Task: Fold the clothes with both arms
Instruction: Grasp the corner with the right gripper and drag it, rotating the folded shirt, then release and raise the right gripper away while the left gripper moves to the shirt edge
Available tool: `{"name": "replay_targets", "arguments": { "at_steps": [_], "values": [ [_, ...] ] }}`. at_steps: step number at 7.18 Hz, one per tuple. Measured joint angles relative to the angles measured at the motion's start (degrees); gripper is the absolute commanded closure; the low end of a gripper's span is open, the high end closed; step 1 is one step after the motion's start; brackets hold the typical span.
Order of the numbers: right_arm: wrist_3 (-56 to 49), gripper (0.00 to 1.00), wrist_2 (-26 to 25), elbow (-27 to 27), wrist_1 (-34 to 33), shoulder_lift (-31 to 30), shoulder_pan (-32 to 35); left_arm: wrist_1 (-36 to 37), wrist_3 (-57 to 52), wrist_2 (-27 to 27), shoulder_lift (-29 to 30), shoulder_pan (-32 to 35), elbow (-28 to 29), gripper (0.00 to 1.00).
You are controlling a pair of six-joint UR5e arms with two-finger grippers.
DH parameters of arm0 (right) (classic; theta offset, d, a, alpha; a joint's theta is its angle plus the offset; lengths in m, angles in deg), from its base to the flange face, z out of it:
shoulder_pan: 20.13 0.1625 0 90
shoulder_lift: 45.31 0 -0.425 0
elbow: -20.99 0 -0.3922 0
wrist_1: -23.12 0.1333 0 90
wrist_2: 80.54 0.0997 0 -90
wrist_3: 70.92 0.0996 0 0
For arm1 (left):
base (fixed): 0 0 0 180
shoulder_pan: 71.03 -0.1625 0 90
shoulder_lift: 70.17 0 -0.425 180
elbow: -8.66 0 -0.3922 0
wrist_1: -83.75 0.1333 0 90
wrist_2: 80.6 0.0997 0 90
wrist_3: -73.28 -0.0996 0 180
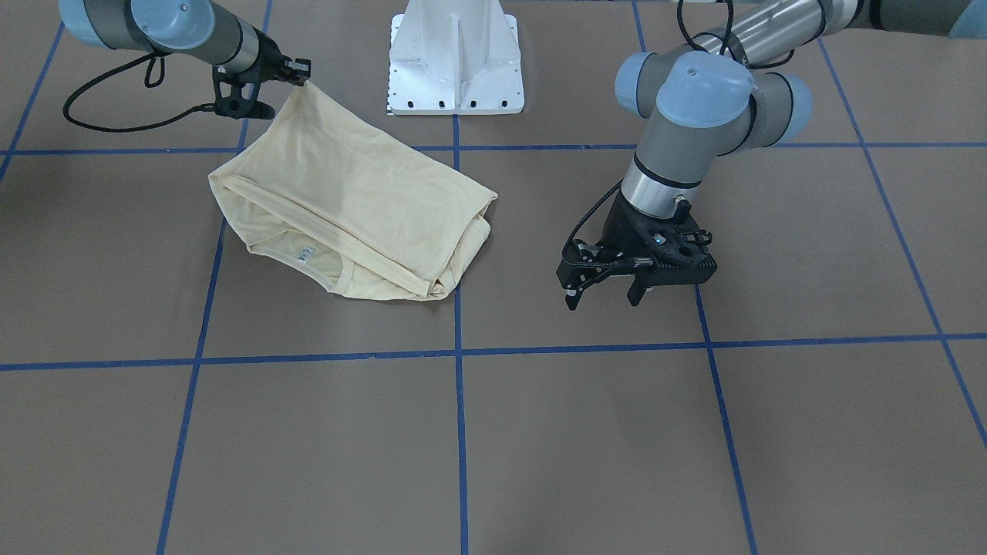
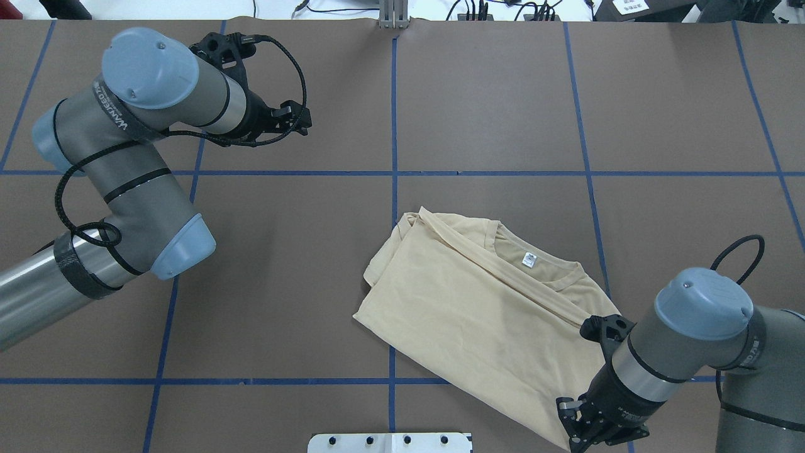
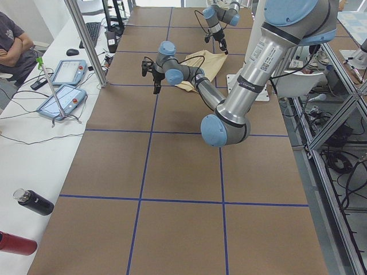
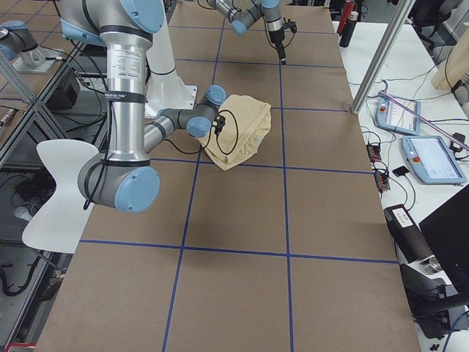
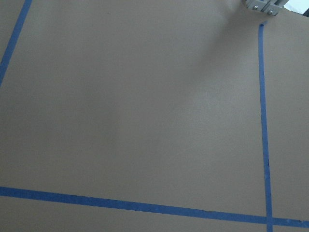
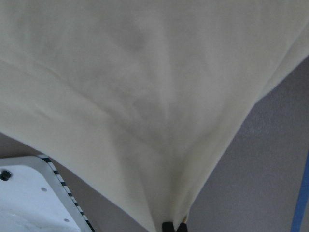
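The pale cream-yellow shirt (image 1: 347, 200) lies partly folded on the brown table, print hidden, its white neck label (image 2: 529, 258) facing up. My right gripper (image 1: 299, 71) is shut on a hem corner of the shirt near the robot base and lifts it a little. It also shows in the overhead view (image 2: 582, 440). In the right wrist view the shirt (image 6: 154, 96) fans out from the fingertips (image 6: 169, 226). My left gripper (image 1: 603, 297) is open and empty and hangs over bare table, well apart from the shirt. It also shows in the overhead view (image 2: 302, 119).
The white pedestal base (image 1: 455, 62) stands at the table's robot side, close to the held corner. Blue tape lines (image 5: 263, 121) grid the brown table. A side desk holds tablets (image 3: 60, 100) and bottles (image 3: 31, 201).
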Motion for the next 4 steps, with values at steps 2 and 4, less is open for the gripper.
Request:
{"name": "replay_targets", "arguments": {
  "at_steps": [2,4],
  "values": [
    [4.2,0.00,-0.5,0.3,0.0,0.2,-2.3,0.0,0.0,0.3,0.0,0.0,-0.3,0.00],
    [7.4,0.00,-1.1,-0.2,0.8,1.6,1.6,0.0,0.1,0.2,-0.3,-0.5,-1.9,0.00]
  ]
}}
